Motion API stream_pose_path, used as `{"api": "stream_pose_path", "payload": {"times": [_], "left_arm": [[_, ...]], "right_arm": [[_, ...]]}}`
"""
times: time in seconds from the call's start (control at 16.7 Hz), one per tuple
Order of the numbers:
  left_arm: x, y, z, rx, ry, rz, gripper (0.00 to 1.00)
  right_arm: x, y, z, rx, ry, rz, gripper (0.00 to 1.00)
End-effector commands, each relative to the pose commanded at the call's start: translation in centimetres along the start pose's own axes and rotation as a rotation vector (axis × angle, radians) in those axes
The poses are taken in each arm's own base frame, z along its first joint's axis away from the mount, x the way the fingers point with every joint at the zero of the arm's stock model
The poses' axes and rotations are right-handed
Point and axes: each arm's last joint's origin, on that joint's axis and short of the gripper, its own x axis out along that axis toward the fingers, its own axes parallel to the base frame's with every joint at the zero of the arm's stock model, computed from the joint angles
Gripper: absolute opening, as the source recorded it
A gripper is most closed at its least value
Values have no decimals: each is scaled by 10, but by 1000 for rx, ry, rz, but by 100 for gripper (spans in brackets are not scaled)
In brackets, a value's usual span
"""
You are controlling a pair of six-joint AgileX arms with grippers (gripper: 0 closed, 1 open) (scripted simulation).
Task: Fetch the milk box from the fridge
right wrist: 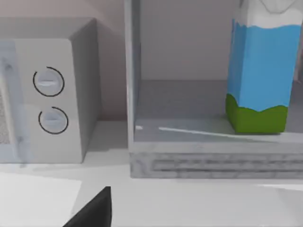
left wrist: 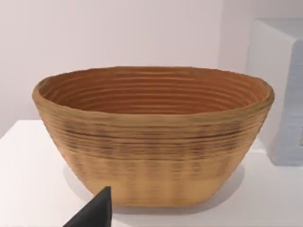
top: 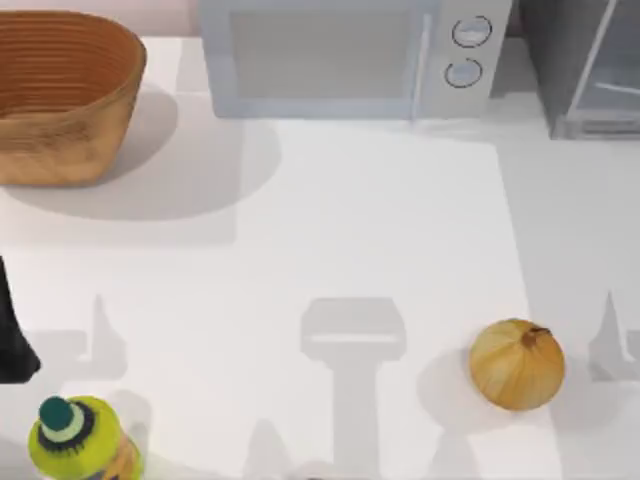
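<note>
Bottle (top: 78, 440) at table's (top: 330, 240) 7 o'clock, onion (top: 517, 363) at 4 o'clock, basket (top: 62, 95) at 10 o'clock, microwave (top: 345, 55) at 12 o'clock, fridge (top: 585, 65) at 1 o'clock, milk box (right wrist: 262, 66) upright inside fridge, grip state of both arms' pincers cannot be told.

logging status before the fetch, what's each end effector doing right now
Left end effector: facing the basket, holding nothing visible; open or closed cannot be told.
Right end effector: facing the fridge and the milk box, open or closed cannot be told.
</note>
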Motion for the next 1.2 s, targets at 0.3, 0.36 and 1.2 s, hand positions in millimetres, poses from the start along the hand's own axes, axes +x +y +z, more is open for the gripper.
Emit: {"api": "stream_pose_path", "payload": {"times": [0.3,0.36,1.2], "left_arm": [[0,0,0,0,0,0,100],[0,0,0,0,0,0,100],[0,0,0,0,0,0,100]], "right_arm": [[4,-1,0,3,9,8,100],[6,-2,0,4,11,11,100],[90,-66,-1,-20,-44,10,100]]}}
